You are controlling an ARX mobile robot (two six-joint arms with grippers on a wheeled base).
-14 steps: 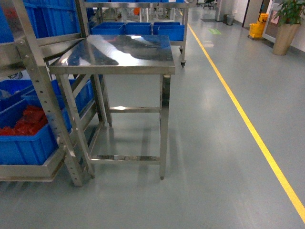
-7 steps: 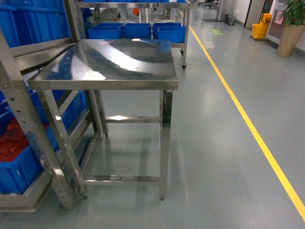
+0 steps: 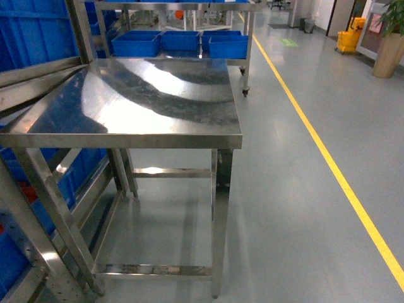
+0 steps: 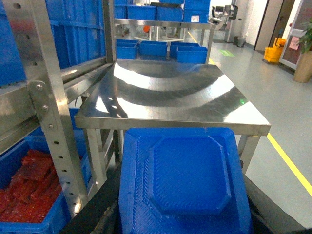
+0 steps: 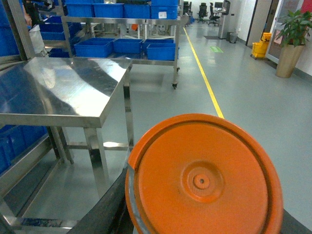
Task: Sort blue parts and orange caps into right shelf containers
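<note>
Closest to the left wrist camera, a blue part (image 4: 187,183), a flat square moulded piece with a raised octagonal centre, fills the lower frame; the left gripper has its jaws clamped on the part. In the right wrist view an orange cap (image 5: 202,180), round with a small central boss, likewise covers the foreground, and the right gripper is clamped on it too. Neither gripper appears in the head view. Just beyond stands a stainless steel table (image 3: 136,107) with a bare, reflective top and low cross-braces between its legs. Beside it on the left rises a perforated steel rack (image 4: 46,107) whose lower crate (image 4: 29,214) holds red pieces. Farther back, a second shelf unit (image 3: 246,38) carries a row of blue containers (image 3: 180,43) side by side. A yellow floor line (image 3: 328,158) runs into the distance, towards a potted plant (image 5: 288,44) and a yellow mop bucket (image 3: 350,36).
</note>
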